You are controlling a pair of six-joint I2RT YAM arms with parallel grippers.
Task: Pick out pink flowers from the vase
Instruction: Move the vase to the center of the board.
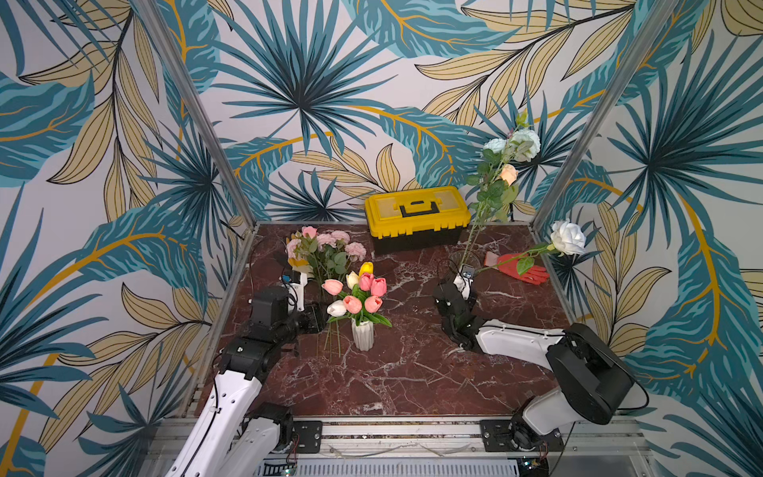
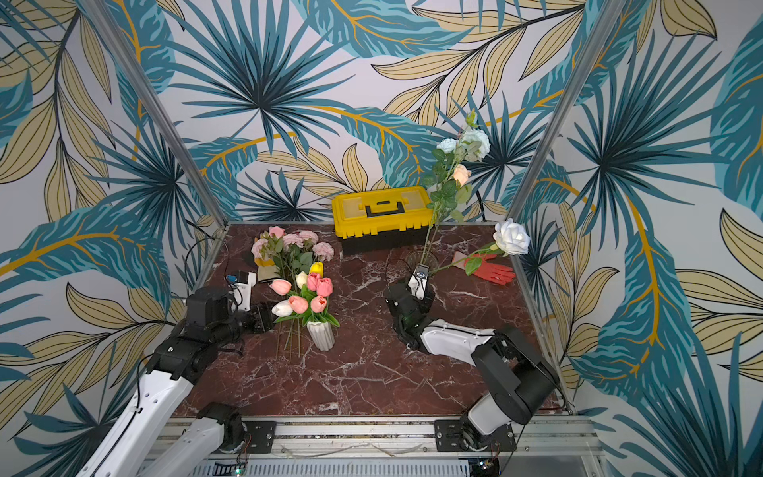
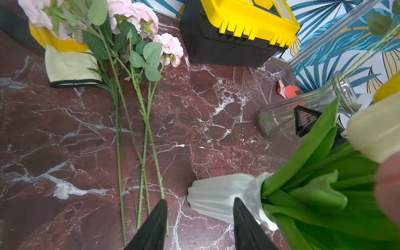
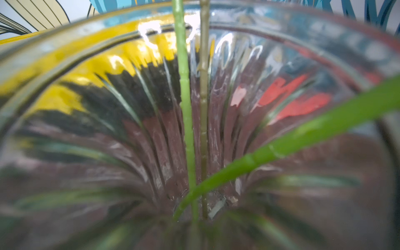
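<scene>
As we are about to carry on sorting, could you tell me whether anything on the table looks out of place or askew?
Yes: the white rose leans almost flat out of the glass vase, its bloom far out toward the edge of the table, so it looks precarious. The loose pink flowers also lie partly over a yellow glove.

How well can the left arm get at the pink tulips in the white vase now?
Probably yes. The left gripper is open beside the white vase, with the pink tulips just above it and green leaves between. The white and yellow tulips crowd them, so a grasp may be harder.
</scene>
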